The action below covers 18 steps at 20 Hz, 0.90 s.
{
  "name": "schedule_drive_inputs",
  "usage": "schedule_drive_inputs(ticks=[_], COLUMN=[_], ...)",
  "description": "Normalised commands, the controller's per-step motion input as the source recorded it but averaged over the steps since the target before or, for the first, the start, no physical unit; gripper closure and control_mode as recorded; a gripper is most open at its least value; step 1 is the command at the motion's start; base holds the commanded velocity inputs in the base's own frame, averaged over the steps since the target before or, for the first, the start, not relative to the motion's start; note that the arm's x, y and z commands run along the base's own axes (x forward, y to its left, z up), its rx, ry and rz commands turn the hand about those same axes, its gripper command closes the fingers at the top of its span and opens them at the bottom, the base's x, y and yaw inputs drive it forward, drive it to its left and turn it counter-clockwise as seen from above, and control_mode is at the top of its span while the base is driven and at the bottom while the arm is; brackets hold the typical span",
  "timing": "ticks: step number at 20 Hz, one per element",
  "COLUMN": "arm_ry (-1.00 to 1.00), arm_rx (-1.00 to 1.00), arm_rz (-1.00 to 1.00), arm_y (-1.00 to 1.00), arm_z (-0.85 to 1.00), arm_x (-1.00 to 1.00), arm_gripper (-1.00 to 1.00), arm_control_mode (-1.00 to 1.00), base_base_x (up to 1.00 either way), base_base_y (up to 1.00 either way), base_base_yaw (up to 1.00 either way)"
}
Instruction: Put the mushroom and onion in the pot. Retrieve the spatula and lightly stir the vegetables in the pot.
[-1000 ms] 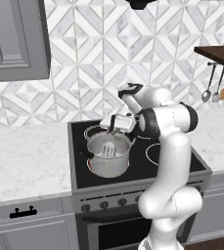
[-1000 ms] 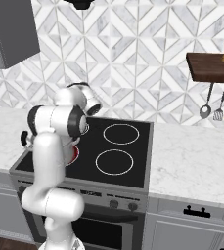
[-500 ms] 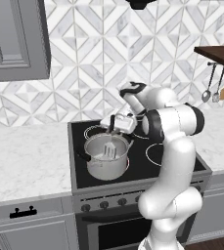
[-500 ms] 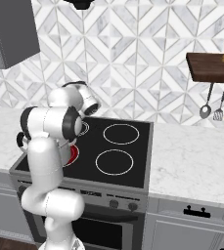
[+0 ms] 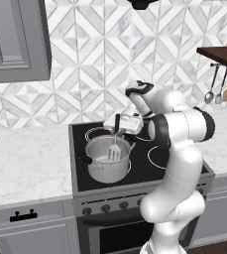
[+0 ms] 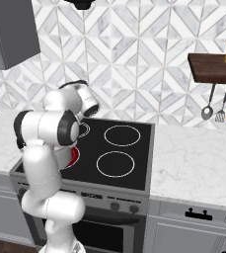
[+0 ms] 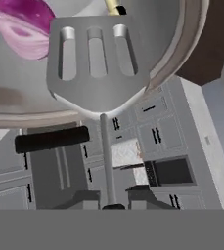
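The pot (image 5: 106,163) is brushed steel with a dull sheen and a pale, matt grey interior. The spatula (image 7: 98,63) has a smooth, satin silver metal head with three slots and a thin black handle. The onion (image 7: 23,27) has a glossy purple-red skin. The stove top (image 6: 122,153) is smooth black glass. The worktop (image 5: 26,163) is polished white marble with grey veining. The wall shelf (image 6: 213,68) is dark wood.

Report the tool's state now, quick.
Tool: shut on the slotted silver metal spatula with thin black handle, its head inside the round brushed-steel pot.
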Motion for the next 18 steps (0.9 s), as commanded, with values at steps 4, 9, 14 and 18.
schedule_drive_inputs(ticks=[4, 9, 14, 18], arm_ry=[0.07, -0.08, -0.24, -0.34], arm_rx=[0.00, 0.00, 0.00, -0.01], arm_rz=[0.01, 0.01, 0.01, 0.11], arm_y=[0.10, 0.05, 0.00, 0.01], arm_z=[-0.22, -0.61, -0.31, -0.03], arm_x=[-0.29, 0.25, 0.84, 0.53], arm_gripper=[1.00, 1.00, 1.00, 1.00], arm_control_mode=[-1.00, -1.00, -1.00, -1.00], base_base_x=[0.00, 0.00, 0.00, 0.00], base_base_y=[0.00, 0.00, 0.00, 0.00], base_base_yaw=[0.00, 0.00, 0.00, 0.00])
